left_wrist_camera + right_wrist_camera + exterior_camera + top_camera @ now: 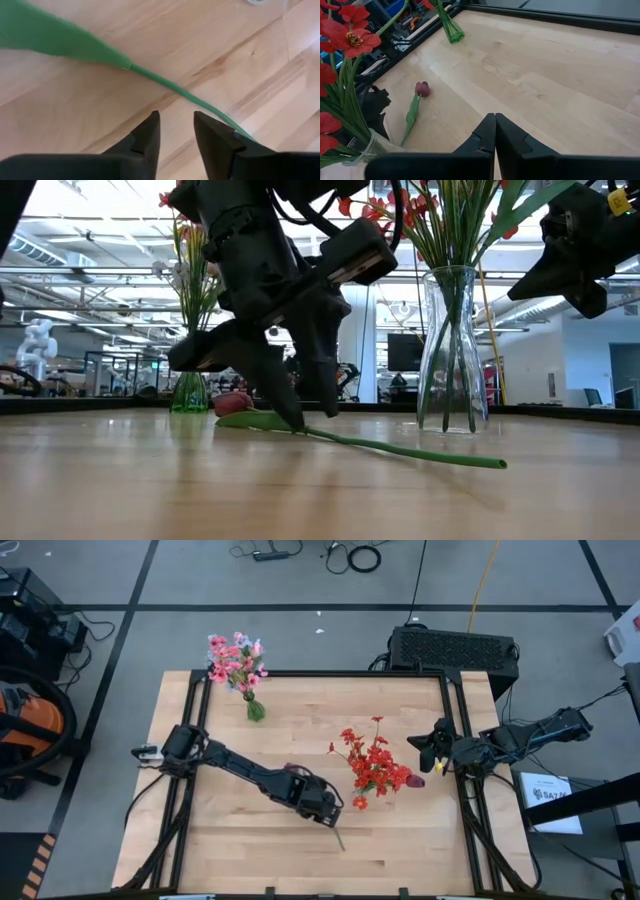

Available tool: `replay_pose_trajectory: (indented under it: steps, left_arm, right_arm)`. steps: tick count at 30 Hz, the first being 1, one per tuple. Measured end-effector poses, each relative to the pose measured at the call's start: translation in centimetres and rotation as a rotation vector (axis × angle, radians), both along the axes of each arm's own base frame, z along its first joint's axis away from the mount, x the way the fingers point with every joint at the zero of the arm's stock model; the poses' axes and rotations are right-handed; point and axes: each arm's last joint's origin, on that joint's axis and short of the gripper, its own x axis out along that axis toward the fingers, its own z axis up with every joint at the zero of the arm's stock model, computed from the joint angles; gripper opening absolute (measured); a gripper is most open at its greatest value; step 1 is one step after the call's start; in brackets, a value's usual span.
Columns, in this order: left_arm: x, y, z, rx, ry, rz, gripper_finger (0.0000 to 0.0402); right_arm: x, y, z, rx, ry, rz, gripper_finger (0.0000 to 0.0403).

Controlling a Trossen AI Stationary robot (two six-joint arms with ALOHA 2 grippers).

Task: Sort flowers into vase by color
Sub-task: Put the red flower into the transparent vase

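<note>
A tulip with a dark red bud [422, 89], one long leaf [55, 37] and a green stem [420, 450] lies flat on the wooden table [240, 840]. In the high view its bud peeks out at the far side of my left arm, and the stem's end [339, 838] shows. My left gripper [310, 418] stands open over the stem just past the leaf, slanting down. Red flowers [375, 765] stand in a clear glass vase [452, 350]. Pink flowers [237, 660] stand in a green vase [255, 710]. My right gripper [495, 117] waits shut at the table's right edge. My left gripper comes at the tulip's stem [200, 102] from above, slanting, its fingers standing across the stem. Nothing lies between the fingertips; the stem runs past them and under one finger [220, 137]. One fingertip [297, 423] reaches down to the stem, and I cannot tell whether it touches.
The clear vase stands right of the tulip, close to my right gripper [425, 755]. The green vase [188, 392] is at the far edge, left of centre. A dark maroon bloom [415, 780] shows at the red bunch's right side. A black frame [300, 673] borders the tabletop.
</note>
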Motion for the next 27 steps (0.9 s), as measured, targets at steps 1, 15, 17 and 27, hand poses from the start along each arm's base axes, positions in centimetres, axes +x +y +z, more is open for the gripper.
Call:
replay_pose_trajectory:
  steps: [1,15,17,27]
  left_arm:
    - [0.0,0.2,0.0,-0.007,0.003,-0.016,0.0132]
    - [-0.9,2.0,0.9,-0.088,0.117,-0.136,0.0171]
    - [-1.3,2.4,1.6,-0.055,0.12,-0.153,0.0171]
    - [-1.6,3.3,5.1,0.117,-0.025,-0.056,0.0171]
  right_arm:
    - [0.0,0.0,0.0,0.0,0.0,0.0,0.0]
    - [-0.1,-0.5,0.3,-0.048,-0.063,-0.175,0.0]
    - [-0.2,-0.7,0.3,-0.062,-0.049,-0.166,0.0]
    - [-0.2,-2.5,-0.3,-0.142,0.166,0.01,0.0]
